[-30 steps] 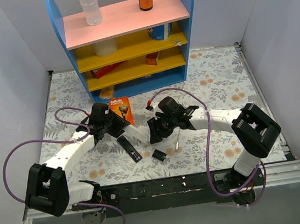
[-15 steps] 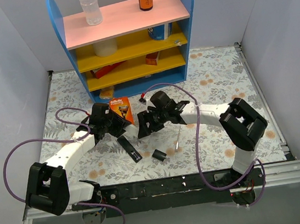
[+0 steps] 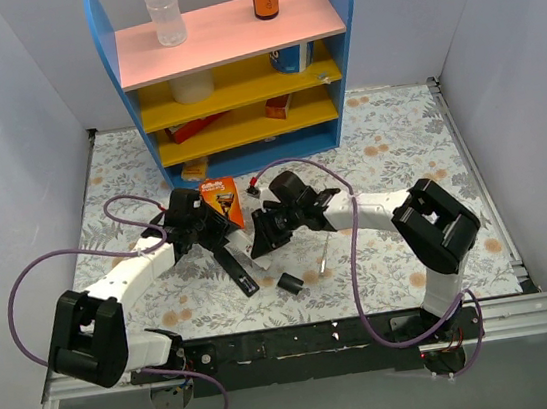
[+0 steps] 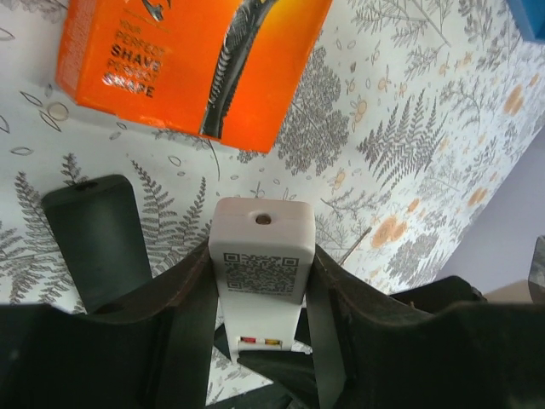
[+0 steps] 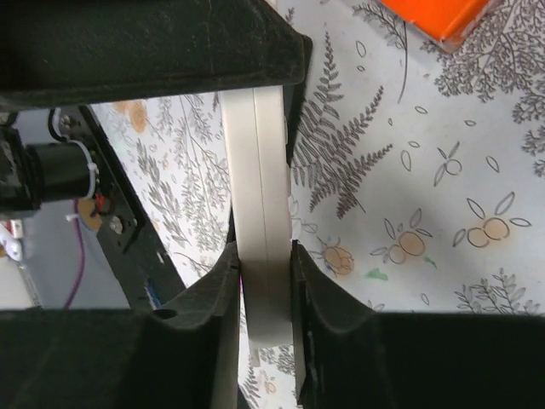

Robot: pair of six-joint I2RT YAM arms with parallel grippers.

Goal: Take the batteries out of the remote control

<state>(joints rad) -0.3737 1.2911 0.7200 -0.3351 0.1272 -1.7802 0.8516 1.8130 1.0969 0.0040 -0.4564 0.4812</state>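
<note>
The white remote control [image 3: 249,240] hangs a little above the floral table between both arms. My left gripper [image 3: 219,234] is shut on one end of it; in the left wrist view the remote [image 4: 261,256] sits clamped between the fingers of this gripper [image 4: 260,285]. A small red spot and an orange one [image 4: 258,341] show in a slot at its near end, likely the batteries' ends. My right gripper [image 3: 263,236] is shut on the other end, its pads pressed flat on both sides of the remote [image 5: 260,196] in the right wrist view [image 5: 266,281].
A black bar [image 3: 235,270] and a small black piece [image 3: 288,283] lie on the table below the grippers. An orange razor package [image 3: 220,197] lies just behind them. A thin stick [image 3: 321,256] lies to the right. The blue shelf unit [image 3: 235,68] stands at the back.
My right gripper has moved left to the remote, opened wide, then shut on its free end. The left gripper kept its hold and barely moved.
</note>
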